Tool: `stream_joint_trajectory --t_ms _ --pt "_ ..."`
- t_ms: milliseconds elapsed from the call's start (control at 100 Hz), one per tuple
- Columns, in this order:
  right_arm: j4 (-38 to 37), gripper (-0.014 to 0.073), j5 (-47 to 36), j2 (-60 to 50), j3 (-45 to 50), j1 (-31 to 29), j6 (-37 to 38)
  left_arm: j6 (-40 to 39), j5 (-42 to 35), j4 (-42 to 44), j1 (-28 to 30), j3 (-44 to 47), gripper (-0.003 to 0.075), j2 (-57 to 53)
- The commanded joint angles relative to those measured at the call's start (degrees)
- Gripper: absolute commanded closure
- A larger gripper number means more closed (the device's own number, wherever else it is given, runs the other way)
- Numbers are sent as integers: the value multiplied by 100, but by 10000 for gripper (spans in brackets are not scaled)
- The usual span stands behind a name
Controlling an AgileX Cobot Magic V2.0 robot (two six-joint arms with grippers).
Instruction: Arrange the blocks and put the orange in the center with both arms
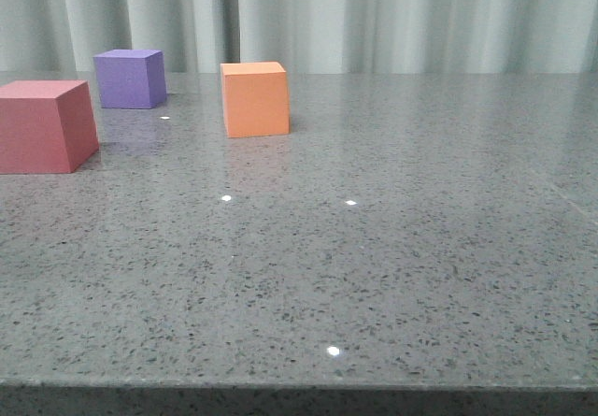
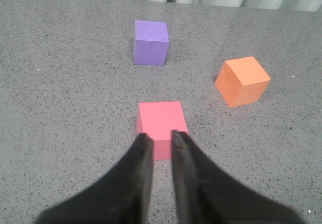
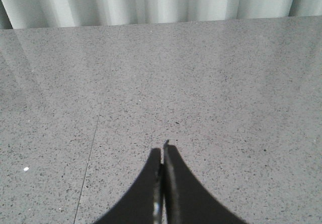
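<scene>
From my station I read three blocks on the grey speckled desk [image 1: 374,276], all in its left half. In the front view the red-pink cube [image 1: 42,126] is nearest and at the far left edge of the picture, the purple cube [image 1: 130,78] lies farther back behind it, and the orange cube [image 1: 254,99] stands to the right of both, apart from each and turned slightly on its base. No two blocks touch. The left end effector [image 2: 158,139] hangs just on the near side of the red-pink cube [image 2: 160,128], its dark fingers [image 2: 142,156] slightly parted with a narrow gap and nothing between them; I judge it released but too narrow to take the cube's width as it stands. The right end effector [image 3: 162,153] is clenched, fingers pressed together on nothing, over bare desk on the right side, with no block in its wrist view. The relation that governs the coming move: the orange cube [image 2: 242,81] lies ahead and to the right of the left end effector, with the red-pink cube directly in front of that tool, so the left arm is clearly the nearer one to all three blocks. My judgement is that no arranging has begun, and the left end effector must widen before any grasp.
</scene>
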Motion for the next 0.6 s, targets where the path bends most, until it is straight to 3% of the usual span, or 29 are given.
stream_joint_trajectory --t_ms 0,110,200,590 --pt "-139 662 -471 18 -149 -43 -68 -5 -325 -58 20 -185 413 16" --pt "-139 662 -471 18 -149 -43 -68 -5 -336 -58 20 -185 153 16" --pt "-139 662 -471 18 -149 -43 -68 -5 -336 -70 20 -185 33 16" --pt "-139 662 -471 18 -149 -43 -68 -5 -931 -942 -103 -478 69 810"
